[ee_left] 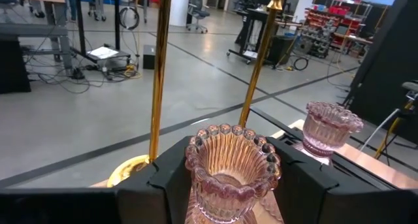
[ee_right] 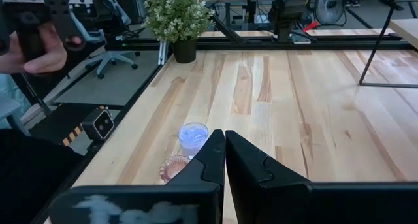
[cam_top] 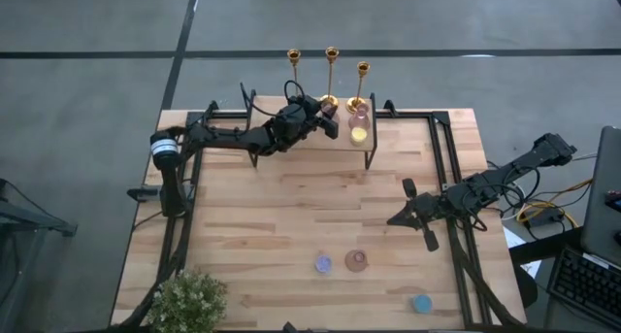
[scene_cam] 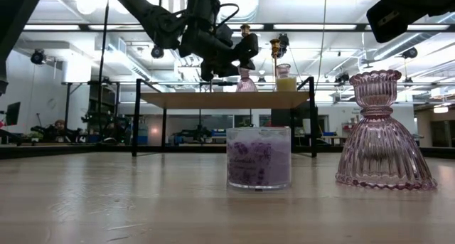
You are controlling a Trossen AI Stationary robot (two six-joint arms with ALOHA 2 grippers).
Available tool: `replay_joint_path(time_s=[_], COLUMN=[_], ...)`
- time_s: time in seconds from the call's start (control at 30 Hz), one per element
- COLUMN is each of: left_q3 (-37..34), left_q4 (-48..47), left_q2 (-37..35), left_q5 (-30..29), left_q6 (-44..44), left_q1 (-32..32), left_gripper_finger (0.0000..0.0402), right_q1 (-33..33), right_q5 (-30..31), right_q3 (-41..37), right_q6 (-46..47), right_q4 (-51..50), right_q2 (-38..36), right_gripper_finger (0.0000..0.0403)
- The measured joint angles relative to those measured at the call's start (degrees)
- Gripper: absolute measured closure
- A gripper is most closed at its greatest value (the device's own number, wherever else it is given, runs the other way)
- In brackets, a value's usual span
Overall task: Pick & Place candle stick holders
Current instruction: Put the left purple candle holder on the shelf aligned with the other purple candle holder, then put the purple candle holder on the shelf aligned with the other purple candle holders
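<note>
My left gripper clamps a pink glass holder upright over the raised shelf beside the gold candle stick holders, ready for setting down, while my right gripper waits with fingers together

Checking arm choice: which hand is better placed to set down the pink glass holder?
The left hand grips the pink glass holder over the shelf; the right hand is shut, far off.

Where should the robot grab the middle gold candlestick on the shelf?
The middle gold candlestick is probably best pinched on its thin stem, fingers coming level from the table side: it stands upright, and other candlesticks stand close on either side.
</note>
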Motion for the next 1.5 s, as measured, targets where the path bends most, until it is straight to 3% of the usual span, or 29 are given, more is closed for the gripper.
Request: replay_joint_path(time_s=[0.53,0.93,1.17,1.5], left_q3=[-0.04,-0.07,-0.09,-0.11], left_q4=[-0.52,-0.59,-2.51,-10.0], left_q2=[0.0,-0.37,-2.87,-7.87], left_q5=[1.55,2.4,3.45,4.15], left_q6=[3.76,5.33,10.61,10.61], left_q1=[0.24,-0.13,-0.84,-2.72], left_gripper_finger=[0.0215,0.0122,0.0122,0.0122], right_q1=[-0.02,-0.02,-0.02,-0.02], right_q5=[0.0,0.0,0.0,0.0], right_q3=[0.0,-0.02,0.0,-0.02], right_q6=[-0.01,-0.02,0.0,-0.02], right_q4=[0.0,0.0,0.0,0.02], right_q2=[0.01,0.0,0.0,0.0], right_gripper_finger=[0.0394,0.0394,0.0394,0.0394])
